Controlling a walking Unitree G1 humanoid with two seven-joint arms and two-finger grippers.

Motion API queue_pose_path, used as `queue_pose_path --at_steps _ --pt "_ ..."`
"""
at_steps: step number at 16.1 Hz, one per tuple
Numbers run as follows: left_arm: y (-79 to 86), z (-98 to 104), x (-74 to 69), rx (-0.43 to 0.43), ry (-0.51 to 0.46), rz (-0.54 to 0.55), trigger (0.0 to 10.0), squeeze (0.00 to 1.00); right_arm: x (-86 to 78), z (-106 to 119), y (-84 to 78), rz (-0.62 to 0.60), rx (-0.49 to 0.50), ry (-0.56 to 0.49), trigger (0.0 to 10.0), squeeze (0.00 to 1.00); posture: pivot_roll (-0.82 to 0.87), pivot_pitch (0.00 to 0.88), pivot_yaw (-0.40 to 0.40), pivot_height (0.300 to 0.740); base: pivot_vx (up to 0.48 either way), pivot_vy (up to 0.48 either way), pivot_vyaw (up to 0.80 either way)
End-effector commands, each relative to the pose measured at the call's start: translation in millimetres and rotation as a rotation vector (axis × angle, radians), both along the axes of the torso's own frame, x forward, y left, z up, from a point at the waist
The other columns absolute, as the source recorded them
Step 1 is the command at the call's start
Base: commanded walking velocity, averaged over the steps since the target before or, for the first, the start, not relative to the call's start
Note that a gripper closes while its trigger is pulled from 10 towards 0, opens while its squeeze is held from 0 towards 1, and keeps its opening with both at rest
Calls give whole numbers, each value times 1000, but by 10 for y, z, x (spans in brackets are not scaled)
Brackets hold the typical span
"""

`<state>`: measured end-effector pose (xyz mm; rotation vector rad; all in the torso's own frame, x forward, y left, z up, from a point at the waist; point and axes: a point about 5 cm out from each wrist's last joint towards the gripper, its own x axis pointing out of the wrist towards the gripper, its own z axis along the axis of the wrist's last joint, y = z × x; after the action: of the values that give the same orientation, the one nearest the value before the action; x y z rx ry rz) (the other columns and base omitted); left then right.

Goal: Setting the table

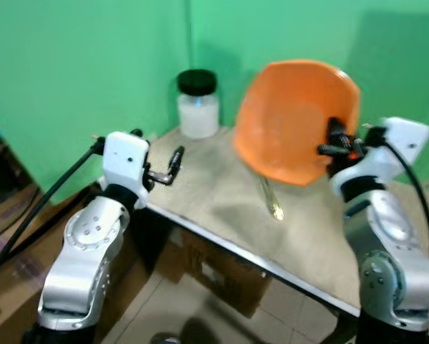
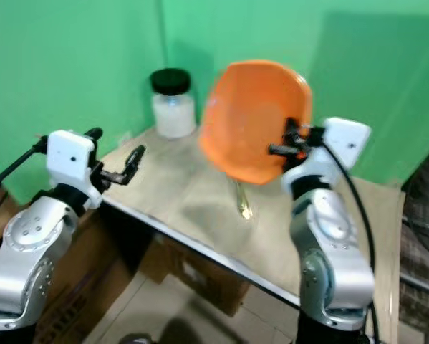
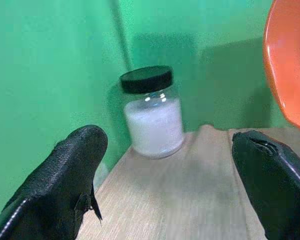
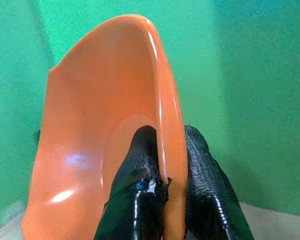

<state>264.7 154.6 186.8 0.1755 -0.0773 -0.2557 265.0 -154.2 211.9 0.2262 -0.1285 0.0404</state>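
here the right gripper (image 1: 334,145) jaws clamp the orange plate's (image 1: 293,118) rim above a spoon (image 1: 271,201) (jar (image 1: 198,104) behind), left gripper (image 1: 172,163) jaws apart.

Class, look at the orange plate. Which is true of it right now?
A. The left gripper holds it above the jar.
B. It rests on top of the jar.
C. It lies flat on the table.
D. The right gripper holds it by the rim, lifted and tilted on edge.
D: the right gripper pinches the rim of the plate, which hangs tilted above the table, away from the jar.
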Motion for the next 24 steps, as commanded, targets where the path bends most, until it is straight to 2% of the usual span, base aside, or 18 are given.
queue_pose_path --at_steps 1,5,24 --pt "-12 24 4 -12 -2 -4 10000 0 -24 81 -32 -13 -1 -39 10000 0 146 0 -11 740 0 0 0" --pt "-21 2 4 2 10 -18 10000 0 -33 51 -37 -23 -7 -16 10000 0 144 0 -10 740 0 0 0" --pt "-20 -15 -17 -26 11 3 10000 0 -1 65 -42 -11 -34 -6 10000 0 146 0 -43 740 0 25 -800"
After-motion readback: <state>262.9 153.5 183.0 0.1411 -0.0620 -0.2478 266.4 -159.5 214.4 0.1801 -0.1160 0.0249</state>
